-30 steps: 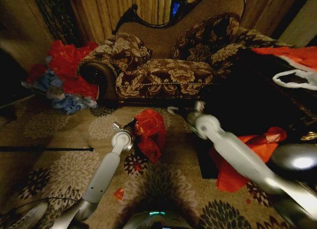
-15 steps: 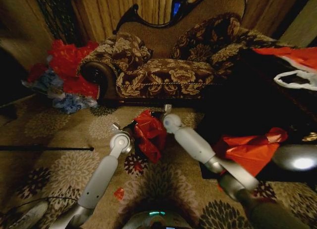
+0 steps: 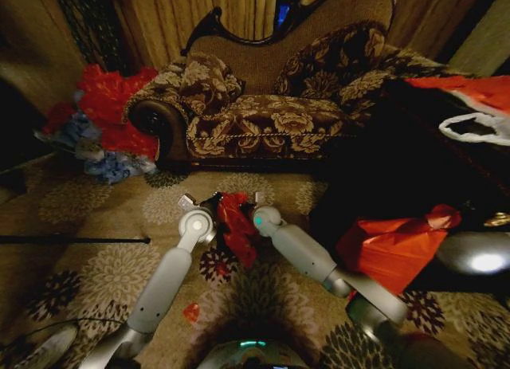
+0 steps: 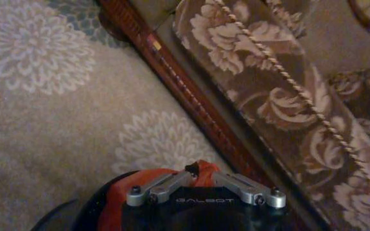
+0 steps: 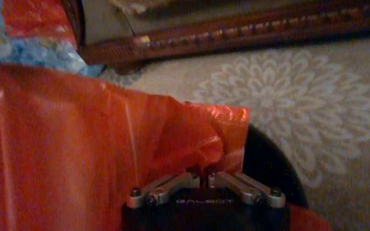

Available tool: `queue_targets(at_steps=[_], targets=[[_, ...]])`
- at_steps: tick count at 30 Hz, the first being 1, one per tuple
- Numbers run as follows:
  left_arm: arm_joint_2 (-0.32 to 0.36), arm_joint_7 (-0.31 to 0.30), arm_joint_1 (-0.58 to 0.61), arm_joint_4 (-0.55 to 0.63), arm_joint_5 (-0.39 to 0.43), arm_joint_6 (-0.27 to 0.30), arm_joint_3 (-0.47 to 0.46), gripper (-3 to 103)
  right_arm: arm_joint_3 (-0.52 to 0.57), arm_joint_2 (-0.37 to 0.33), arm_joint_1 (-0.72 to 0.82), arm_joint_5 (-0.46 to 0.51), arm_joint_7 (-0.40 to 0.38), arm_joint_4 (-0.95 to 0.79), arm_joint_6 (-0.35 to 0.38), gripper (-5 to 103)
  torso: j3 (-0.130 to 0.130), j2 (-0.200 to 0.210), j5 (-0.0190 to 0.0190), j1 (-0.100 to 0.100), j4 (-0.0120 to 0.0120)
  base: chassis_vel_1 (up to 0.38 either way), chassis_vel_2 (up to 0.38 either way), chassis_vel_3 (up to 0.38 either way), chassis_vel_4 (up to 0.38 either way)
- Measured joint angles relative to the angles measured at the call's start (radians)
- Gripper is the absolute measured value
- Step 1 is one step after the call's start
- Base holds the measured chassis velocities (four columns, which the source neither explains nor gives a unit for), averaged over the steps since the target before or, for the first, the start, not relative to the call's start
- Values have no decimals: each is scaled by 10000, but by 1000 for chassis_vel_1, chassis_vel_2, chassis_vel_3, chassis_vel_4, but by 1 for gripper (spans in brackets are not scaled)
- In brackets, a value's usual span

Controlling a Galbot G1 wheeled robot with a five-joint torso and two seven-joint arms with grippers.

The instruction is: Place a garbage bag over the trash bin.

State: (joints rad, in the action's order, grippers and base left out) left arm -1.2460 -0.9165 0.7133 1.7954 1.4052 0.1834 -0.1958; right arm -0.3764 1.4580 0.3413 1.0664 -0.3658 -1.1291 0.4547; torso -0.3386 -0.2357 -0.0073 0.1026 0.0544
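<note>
Patterned carpet [image 3: 96,217] covers the floor in front of one ornate floral sofa [image 3: 263,106], which sits at twelve o'clock in the head view. At ten o'clock a heap of red and blue bags [image 3: 103,122] lies beside the sofa arm, and at four o'clock rests one bigger orange-red plastic bundle [image 3: 390,245].

At the centre, one garbage bag [image 3: 235,225] hangs bunched between the two arms. The left gripper [image 3: 209,203] is at its nine o'clock side and the right gripper [image 3: 253,203] at its three o'clock side. In the left wrist view the left gripper [image 4: 196,169] is pinched onto a fold of red plastic, with the dark round of the trash bin [image 4: 82,211] just below it. In the right wrist view the right gripper [image 5: 204,174] is likewise clamped on a gathered edge of the garbage bag [image 5: 75,144], and a black curved rim of the trash bin [image 5: 275,163] shows behind the plastic.

By my judgement the task is partway: both sides of the bag are gripped over the one bin, but the mouth looks crumpled rather than spread, so opening it and drawing it down around the rim remain.
</note>
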Motion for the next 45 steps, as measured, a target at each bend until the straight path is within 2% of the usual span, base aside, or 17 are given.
queue_targets(at_steps=[4, 6, 10, 15, 18, 21, 24, 25, 27, 29, 30, 32, 37, 38, 39, 42, 45], targets=[[-138, 5, -270, -685, 0, 25, 21, 0, 68, 327, -49, -219, 188, 592, -58, 0, 0, 0, -2, 0, 1, 0, 0, 0, 0], [-262, 99, -567, -1475, -18, 23, 22, 0, 131, 578, -134, -320, 245, 961, -150, 0, 0, 0, -2, 0, -2, 0, 0, 0, 0], [-393, 356, -904, -2323, -127, -28, 37, 0, 156, 681, -203, -371, 265, 1113, -200, 0, -1, 0, -2, 0, -1, 0, 0, 0, 0], [-458, 533, -1085, -2645, -234, -58, 60, 0, 164, 492, -206, -333, 137, 773, -147, -2, -1, 0, -1, 1, -1, 0, 0, 0, 0], [-463, 579, -1162, -2678, -250, -62, 88, 0, 164, 155, -264, -136, -171, 212, -110, 14, -1, 0, 0, 1, 2, 0, 0, 0, 0], [-450, 583, -1194, -2713, -250, -62, 87, 0, 165, 62, -332, -54, -361, 19, -158, 19, -1, 0, 1, 1, 1, 0, 0, 0, 0], [-372, 588, -1257, -2877, -238, -63, 80, 0, 204, -129, -521, 27, -596, -368, -255, 35, -1, 0, 0, 1, -1, 0, 0, 0, 0], [-372, 588, -1257, -2877, -238, -63, 80, 0, 204, -129, -521, 27, -596, -368, -255, 35, -1, 0, 0, 1, -1, 0, 0, 0, 0], [-323, 599, -1280, -2995, -194, -63, 66, 0, 243, -237, -625, 50, -711, -604, -297, 46, -1, 0, 0, 1, -1, 0, 0, 0, 0], [-309, 606, -1292, -3066, -183, -68, 55, 0, 285, -307, -662, 53, -752, -739, -315, 46, 0, 0, 0, 0, -1, 0, 0, 0, 0], [-294, 615, -1305, -3183, -176, -79, 37, 0, 341, -435, -688, 55, -837, -974, -341, 57, -1, 0, -1, 1, -2, 0, 0, 0, 0], [-290, 620, -1312, -3242, -174, -91, 22, 0, 386, -563, -682, 58, -937, -1212, -359, 57, -1, 0, -1, 1, -2, 0, 0, 0, 0], [-281, 627, -1332, -3357, -152, -121, -18, 0, 636, -1489, -140, 253, -1456, -2770, -456, 79, -1, 0, 0, 1, -2, 0, 0, 0, 0], [-288, 627, -1353, -3415, -129, -129, -24, 0, 764, -2022, 280, 317, -1532, -3559, -459, 84, 0, 0, 1, 1, 0, 0, 0, 0, 0], [-288, 627, -1353, -3415, -129, -129, -24, 0, 764, -2022, 280, 317, -1532, -3559, -459, 84, 0, 0, 1, 1, 0, 0, 0, 0, 0], [-277, 624, -1376, -3495, -98, -149, -33, 0, 925, -2828, 1158, 735, -1900, -4902, -461, 98, 0, 0, 4, 0, 4, 0, 0, 0, 0], [-243, 611, -1395, -3560, -91, -178, -63, 0, 1019, -3100, 1607, 996, -2077, -5521, -464, 99, 1, -1, -3, 0, 1, 0, 0, 0, 0]])
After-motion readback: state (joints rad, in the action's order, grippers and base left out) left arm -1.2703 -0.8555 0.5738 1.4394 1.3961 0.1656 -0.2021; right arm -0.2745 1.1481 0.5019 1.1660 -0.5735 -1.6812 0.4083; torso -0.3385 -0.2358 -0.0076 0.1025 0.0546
